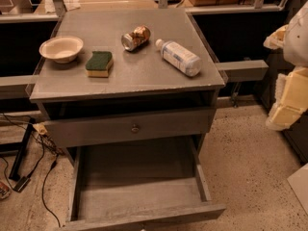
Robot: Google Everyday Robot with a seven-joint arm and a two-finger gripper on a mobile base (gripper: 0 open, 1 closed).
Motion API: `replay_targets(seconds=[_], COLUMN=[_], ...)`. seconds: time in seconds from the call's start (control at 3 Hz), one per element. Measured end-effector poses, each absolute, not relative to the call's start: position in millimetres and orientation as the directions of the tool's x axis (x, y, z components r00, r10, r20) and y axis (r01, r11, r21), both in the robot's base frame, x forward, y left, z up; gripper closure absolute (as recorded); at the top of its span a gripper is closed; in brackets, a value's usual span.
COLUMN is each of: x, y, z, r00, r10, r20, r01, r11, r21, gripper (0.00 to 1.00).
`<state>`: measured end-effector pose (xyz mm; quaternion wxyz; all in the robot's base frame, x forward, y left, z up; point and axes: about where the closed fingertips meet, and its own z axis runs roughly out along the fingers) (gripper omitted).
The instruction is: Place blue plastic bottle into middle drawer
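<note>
Gripper (pixel 287 97) hangs at the right edge of the view, off the cabinet's side and higher than the tabletop (pixel 144 78), well apart from everything on it. Only pale cream blocks of it show. Open or shut: open. No sign it holds or touches anything.

Nearest thing to it is the blue plastic bottle (pixel 178 57), lying on its side on the tabletop's right half, white cap toward the back-left, base toward the front-right. Flat like that it won't tip but prob. can roll, so a grasp across the labelled middle looks the sensible approach.

Near the cap, a small gap between, lies a crushed can (pixel 135 37), also on its side. Further left sits a green-and-yellow sponge (pixel 99 64), then a white bowl (pixel 61 48), upright near the left edge. Both are well apart from the bottle, so no obstruction there.

Below the top, a drawer front (pixel 96 129) w/ a small knob is nearly shut. Under it the middle drawer (pixel 139 196) is pulled far out, nothing visible in it. It sticks out past the tabletop's front edge, presumably so the bottle can go straight down into it from above.

Judgement: task at its start. Bottle not yet grasped; reach + pick come first, then carry over the front edge & lower in. Main risk is nudging the bottle so it rolls toward the can or off the right side.
</note>
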<state>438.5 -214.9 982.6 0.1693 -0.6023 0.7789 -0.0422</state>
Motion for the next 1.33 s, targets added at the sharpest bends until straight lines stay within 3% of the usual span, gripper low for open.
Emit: replay_targets(seconds=[0.67,1.33], x=[437.8,478.2], y=[-207.7,-183.2], z=[977.7,965.3], r00=[-0.252,-0.458], r10=[-0.937,-0.854], r20=[-0.241,-0.246], r01=[-0.922,-0.84], r11=[0.308,0.506], r21=[-0.235,-0.195], gripper=[0.0,0.0])
